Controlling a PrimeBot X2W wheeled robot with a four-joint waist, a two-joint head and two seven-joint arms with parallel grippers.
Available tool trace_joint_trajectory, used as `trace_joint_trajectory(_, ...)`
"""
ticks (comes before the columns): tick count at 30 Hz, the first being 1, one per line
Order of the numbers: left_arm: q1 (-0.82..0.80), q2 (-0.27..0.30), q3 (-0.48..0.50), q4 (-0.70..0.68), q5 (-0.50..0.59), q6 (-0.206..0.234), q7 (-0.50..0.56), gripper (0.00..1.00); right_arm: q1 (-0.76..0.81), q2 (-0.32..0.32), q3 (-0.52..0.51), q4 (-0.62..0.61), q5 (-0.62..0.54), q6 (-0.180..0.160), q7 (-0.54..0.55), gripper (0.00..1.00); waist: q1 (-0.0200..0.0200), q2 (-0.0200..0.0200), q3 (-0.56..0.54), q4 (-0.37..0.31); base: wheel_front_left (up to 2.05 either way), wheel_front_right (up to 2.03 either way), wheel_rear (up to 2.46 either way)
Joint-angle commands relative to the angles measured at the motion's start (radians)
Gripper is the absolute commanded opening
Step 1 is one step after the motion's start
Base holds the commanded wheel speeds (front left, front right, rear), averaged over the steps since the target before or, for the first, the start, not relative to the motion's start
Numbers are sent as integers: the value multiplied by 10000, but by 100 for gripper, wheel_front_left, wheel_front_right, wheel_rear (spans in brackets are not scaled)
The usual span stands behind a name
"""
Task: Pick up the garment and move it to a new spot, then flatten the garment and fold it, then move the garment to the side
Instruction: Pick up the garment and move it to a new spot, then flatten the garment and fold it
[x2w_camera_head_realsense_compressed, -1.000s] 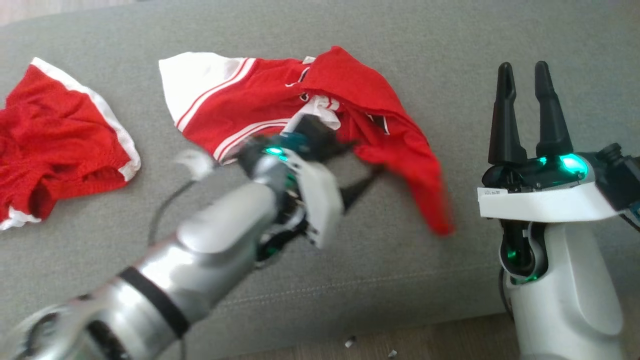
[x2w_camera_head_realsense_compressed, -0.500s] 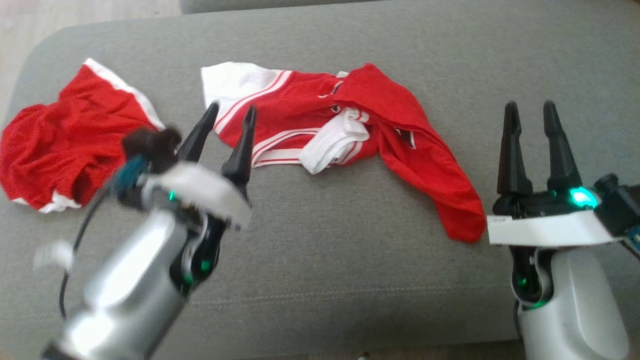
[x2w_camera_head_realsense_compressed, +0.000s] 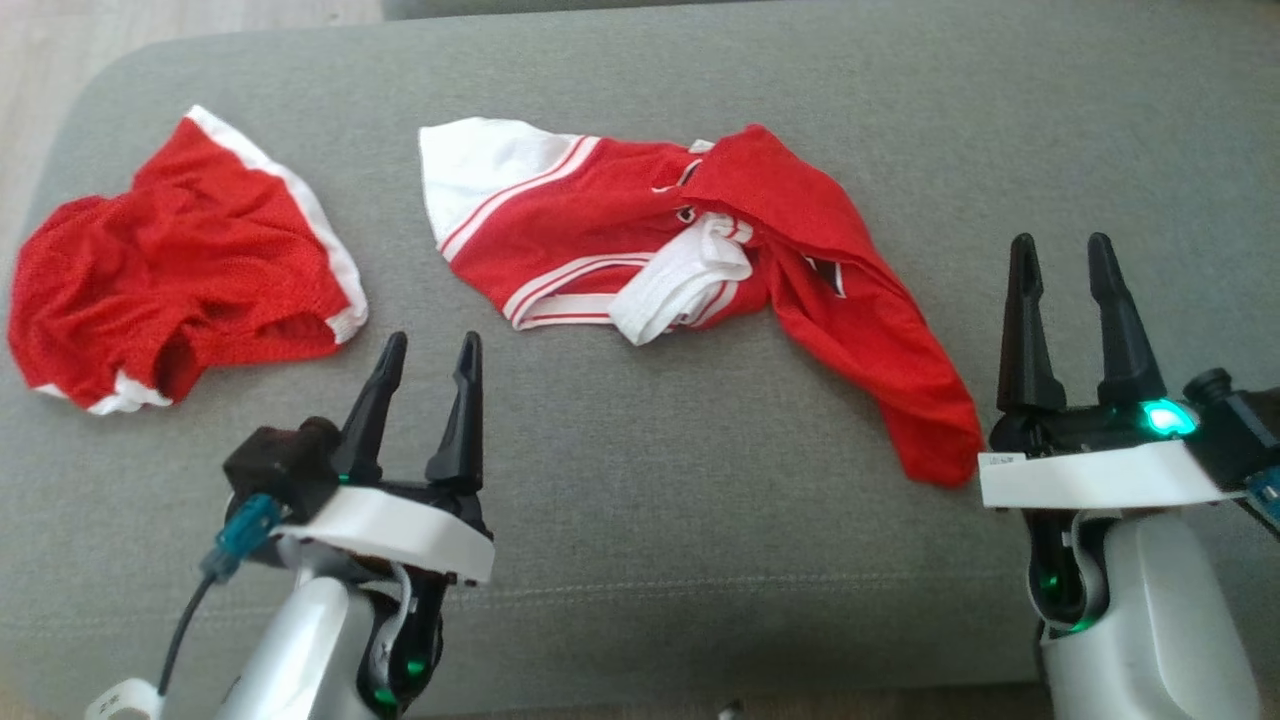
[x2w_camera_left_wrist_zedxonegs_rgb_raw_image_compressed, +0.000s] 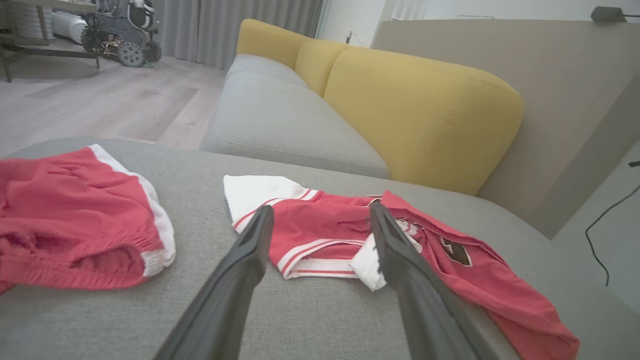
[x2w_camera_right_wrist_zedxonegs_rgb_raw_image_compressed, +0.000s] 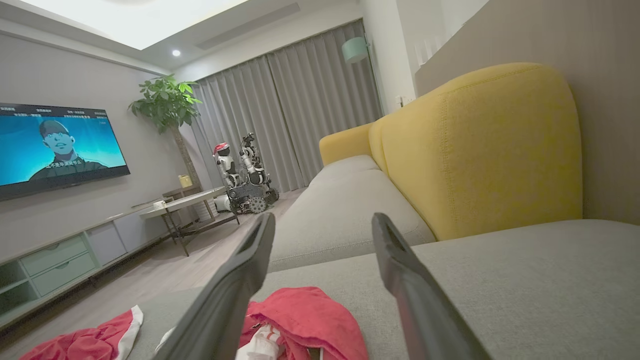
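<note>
Tools first, nearest me: my left tool (x2w_camera_head_realsense_compressed: 432, 342) hovers over the near edge of the grey seat cushion (x2w_camera_head_realsense_compressed: 700, 480), toward its left end, fingers spread wide and holding nothing. My right tool (x2w_camera_head_realsense_compressed: 1060, 242) stands at the near right, likewise released and empty, fingers pointing toward the far edge. The red tail (x2w_camera_head_realsense_compressed: 920, 430) of the jersey (x2w_camera_head_realsense_compressed: 600, 230) ends close by its left side, not touching as far as I can tell.

The jersey sprawls crumpled across the middle of the cushion. It has a white panel (x2w_camera_head_realsense_compressed: 480, 165) with red stripes at its left end and a white ribbed band (x2w_camera_head_realsense_compressed: 680, 285) bunched at its centre. A long red flap is folded over, trailing toward the near right. I take this for the garment to handle.

It looks like thin sports mesh, so I judge it light, limp and a little slick. It will sag from any single pinch and has no stiffness to hold a shape. The best holds, I think, are two points well apart: the white panel's corner for the left tool and the tail's end for the right. Each should pinch one layer, so the fold opens as it lifts.

Toward the cushion's left edge, red shorts (x2w_camera_head_realsense_compressed: 180, 270) with white trim lie heaped, well apart from the jersey. Beyond the far edge rises a yellow backrest (x2w_camera_left_wrist_zedxonegs_rgb_raw_image_compressed: 425, 110).
</note>
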Motion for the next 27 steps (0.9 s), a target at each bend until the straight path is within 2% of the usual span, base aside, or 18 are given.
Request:
trace_joint_trajectory(1, -450, -21, 486, -228, 223, -138, -121, 100, -200, 20, 277, -304, -49, 73, -51, 100, 0, 0, 84, -123, 0, 0, 0)
trace_joint_trajectory(7, -918, -350, 382, 800, 1178, -756, -121, 100, -362, 20, 457, -369, 30, 73, -51, 100, 0, 0, 500, -679, 0, 0, 0)
trace_joint_trajectory(15, -2299, -498, -155, 2925, 2060, -1029, -121, 100, -601, 20, 537, -495, 168, 73, -51, 100, 0, 0, 1168, -1518, 0, 0, 0)
trace_joint_trajectory(21, -3367, -499, -414, 4333, 2759, -899, -122, 100, -747, 20, 535, -560, 231, 73, -51, 100, 0, 0, 1522, -1976, 0, 0, 0)
trace_joint_trajectory(27, -3928, -392, -740, 5047, 3397, -841, -122, 100, -808, 20, 580, -611, 299, 73, -51, 100, 0, 0, 1688, -2192, 0, 0, 0)
